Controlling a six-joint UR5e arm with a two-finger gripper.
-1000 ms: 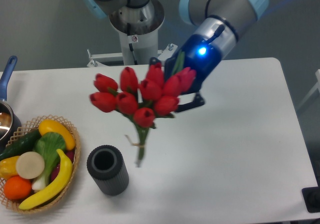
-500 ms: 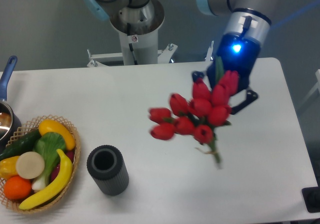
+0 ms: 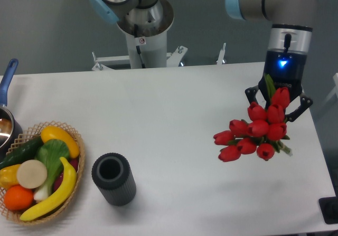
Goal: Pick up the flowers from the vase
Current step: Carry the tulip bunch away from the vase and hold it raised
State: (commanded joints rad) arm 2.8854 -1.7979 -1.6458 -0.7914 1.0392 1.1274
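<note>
The flowers (image 3: 253, 131), a bunch of red tulip buds with a green leaf, hang over the right side of the white table (image 3: 174, 125). My gripper (image 3: 278, 101) is right above and behind them, its dark fingers on either side of the bunch, shut on it. Most of the stems are hidden behind the buds. The vase (image 3: 113, 178), a short dark grey ribbed cylinder, stands upright near the front left with its mouth empty, far from the gripper.
A wicker basket (image 3: 74, 172) of fruit and vegetables sits at the front left corner. A pot with a blue handle (image 3: 7, 77) is at the left edge. The arm's base (image 3: 142, 30) stands behind the table. A dark object (image 3: 330, 209) sits at the front right corner.
The gripper has carried the flowers from the table's middle to its right side. The bunch has swung round, its buds now pointing left and forward. The vase has not moved.
</note>
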